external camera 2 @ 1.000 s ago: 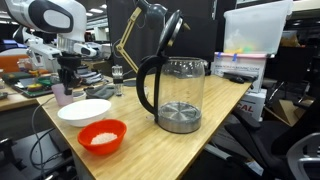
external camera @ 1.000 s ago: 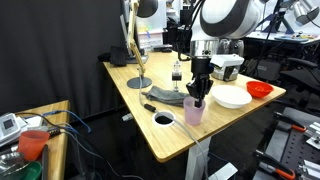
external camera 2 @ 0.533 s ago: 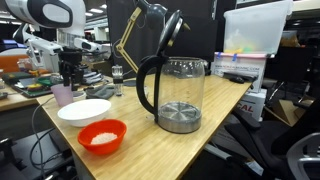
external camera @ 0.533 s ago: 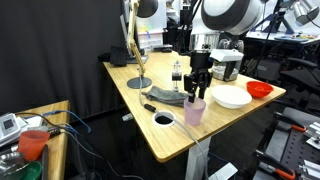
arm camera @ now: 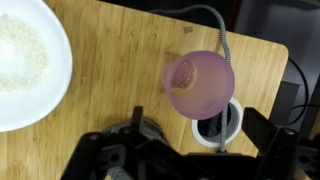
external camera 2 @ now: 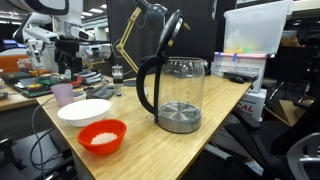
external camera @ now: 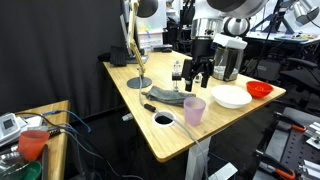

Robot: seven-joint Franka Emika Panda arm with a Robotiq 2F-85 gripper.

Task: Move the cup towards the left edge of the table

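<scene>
The pale pink cup [external camera: 194,110] stands upright on the light wood table [external camera: 122,70], close to its near edge and beside a cable hole [external camera: 164,119]. In the other exterior view the cup [external camera 2: 63,94] sits at the table's far end, behind the white bowl [external camera 2: 85,111]. My gripper [external camera: 201,76] hangs open a little above the cup, apart from it and holding nothing. The wrist view looks straight down into the cup [arm camera: 198,85], with the gripper [arm camera: 197,122] fingers spread wide on either side of it.
A white bowl [external camera: 232,96], a red bowl [external camera: 259,89] and a steel-based glass kettle [external camera 2: 175,90] stand on the table. A grey cloth [external camera: 165,96] and a lamp base [external camera: 139,82] lie behind the cup. A small side table holds a red cup [external camera: 32,145].
The gripper, shut on the cup a second ago, has opened, let go and risen above it. The cup stays standing where it was.
</scene>
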